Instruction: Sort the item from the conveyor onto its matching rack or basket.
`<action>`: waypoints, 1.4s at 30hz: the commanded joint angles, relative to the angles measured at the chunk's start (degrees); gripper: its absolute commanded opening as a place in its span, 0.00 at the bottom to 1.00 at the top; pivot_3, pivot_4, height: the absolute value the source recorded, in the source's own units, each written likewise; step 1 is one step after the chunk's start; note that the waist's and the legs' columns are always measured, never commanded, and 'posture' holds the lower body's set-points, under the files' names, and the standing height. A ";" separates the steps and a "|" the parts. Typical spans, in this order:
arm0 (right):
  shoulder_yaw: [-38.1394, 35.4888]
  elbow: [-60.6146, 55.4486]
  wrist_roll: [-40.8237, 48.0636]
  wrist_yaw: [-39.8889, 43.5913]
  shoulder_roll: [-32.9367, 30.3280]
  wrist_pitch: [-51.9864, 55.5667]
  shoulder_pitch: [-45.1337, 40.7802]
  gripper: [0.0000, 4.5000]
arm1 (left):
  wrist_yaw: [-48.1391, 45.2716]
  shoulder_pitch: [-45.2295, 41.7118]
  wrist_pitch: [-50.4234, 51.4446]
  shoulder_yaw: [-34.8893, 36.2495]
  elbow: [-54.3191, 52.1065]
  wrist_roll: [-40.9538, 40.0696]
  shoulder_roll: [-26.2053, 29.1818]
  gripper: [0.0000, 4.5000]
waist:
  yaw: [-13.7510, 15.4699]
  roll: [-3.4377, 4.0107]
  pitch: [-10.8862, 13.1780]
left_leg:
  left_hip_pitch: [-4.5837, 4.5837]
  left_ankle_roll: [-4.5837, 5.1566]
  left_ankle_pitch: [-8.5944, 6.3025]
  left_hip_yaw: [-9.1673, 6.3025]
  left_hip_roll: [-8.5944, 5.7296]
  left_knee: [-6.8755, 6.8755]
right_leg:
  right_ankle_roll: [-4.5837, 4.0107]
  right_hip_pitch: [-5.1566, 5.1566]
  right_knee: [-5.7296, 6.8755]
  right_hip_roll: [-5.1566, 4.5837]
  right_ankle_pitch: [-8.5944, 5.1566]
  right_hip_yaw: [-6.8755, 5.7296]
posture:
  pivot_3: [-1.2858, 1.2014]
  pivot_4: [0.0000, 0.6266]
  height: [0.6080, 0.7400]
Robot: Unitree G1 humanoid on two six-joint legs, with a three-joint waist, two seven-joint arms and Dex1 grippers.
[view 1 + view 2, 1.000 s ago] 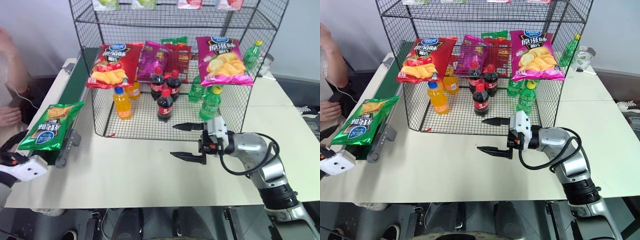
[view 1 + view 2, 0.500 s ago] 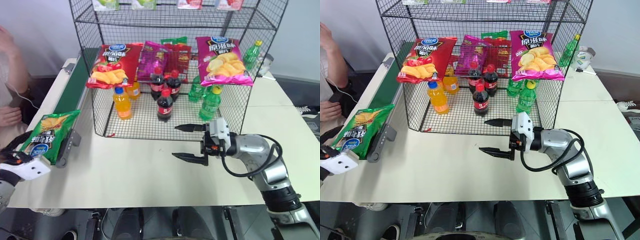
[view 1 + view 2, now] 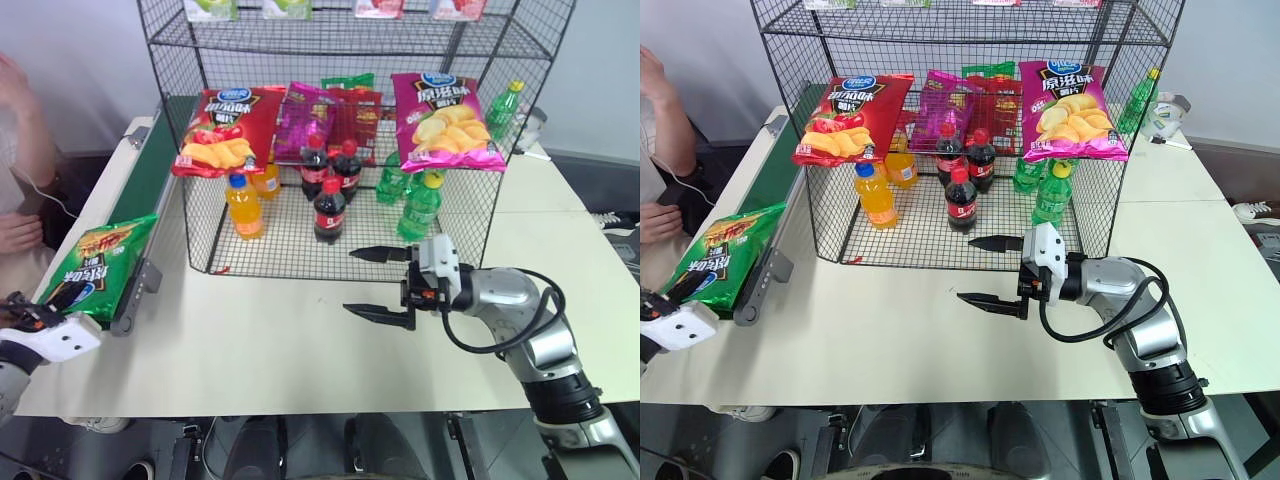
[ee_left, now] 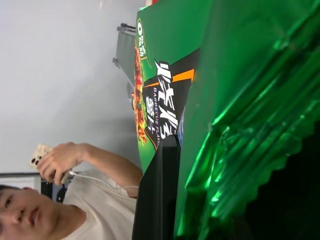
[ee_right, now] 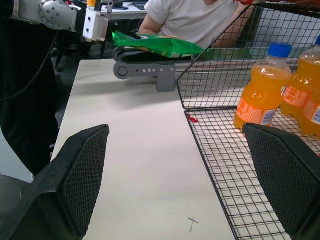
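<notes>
The item, a glossy green crisps bag (image 3: 97,260), lies tilted over the near end of the conveyor (image 3: 148,170), a dark-green belt with grey rails. My left gripper (image 3: 55,298) is shut on the bag's near edge. In the left wrist view one black finger (image 4: 157,195) presses flat against the green foil (image 4: 240,100). My right gripper (image 3: 368,283) hovers open over the table in front of the rack (image 3: 470,210), a tall black wire-grid shelf. The right wrist view looks across at the bag (image 5: 160,45) and the left gripper (image 5: 95,22).
On the rack hang a red crisps bag (image 3: 228,130) and a pink crisps bag (image 3: 445,120). Orange bottles (image 3: 245,205), cola bottles (image 3: 330,205) and green bottles (image 3: 420,205) stand on its bottom tier. A person (image 3: 20,130) sits beyond the conveyor. The white table (image 3: 260,350) lies bare in front.
The left gripper's fingers have closed on the green bag's near edge, and the bag has tipped and drawn in over the belt's end. The right arm has kept still.
</notes>
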 commanded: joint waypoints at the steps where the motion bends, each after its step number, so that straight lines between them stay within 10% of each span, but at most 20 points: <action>1: -1.02 -1.71 0.10 0.10 -0.14 -1.20 -0.55 1.00 | -3.08 0.08 -0.42 4.08 -1.98 -9.33 0.01 0.01 | 0.00 0.00 0.00 | 0.00 0.00 0.00 0.00 0.00 0.00 | 0.00 0.00 0.00 0.00 0.00 0.00 | 0.52 0.24 0.99; 12: -1.07 2.89 1.02 2.45 0.61 -1.65 -3.51 1.00 | -40.20 19.13 26.05 15.17 -35.73 -66.37 -2.35 0.01 | -0.32 0.01 0.01 | 0.02 -0.03 0.01 -0.01 0.03 -0.02 | -0.03 0.01 -0.04 -0.05 -0.01 0.03 | 0.52 0.24 0.99; 20: -2.82 3.07 6.32 3.81 -0.04 4.65 -4.98 1.00 | -47.98 26.61 56.55 27.68 -52.03 -93.64 -1.37 0.01 | 0.18 0.05 0.03 | 0.14 -0.02 0.01 -0.11 0.00 0.07 | -0.04 0.26 -0.08 -0.04 -0.02 -0.07 | 0.52 0.24 0.99; 42: -12.22 -1.47 24.47 -0.19 -4.62 29.59 -1.85 1.00 | -57.68 -11.75 93.52 2.27 -43.22 -106.31 -0.34 0.01 | 0.17 0.09 0.05 | 0.12 0.00 0.02 -0.12 -0.03 0.09 | -0.01 0.24 -0.09 0.17 -0.02 -0.02 | 0.52 0.24 0.99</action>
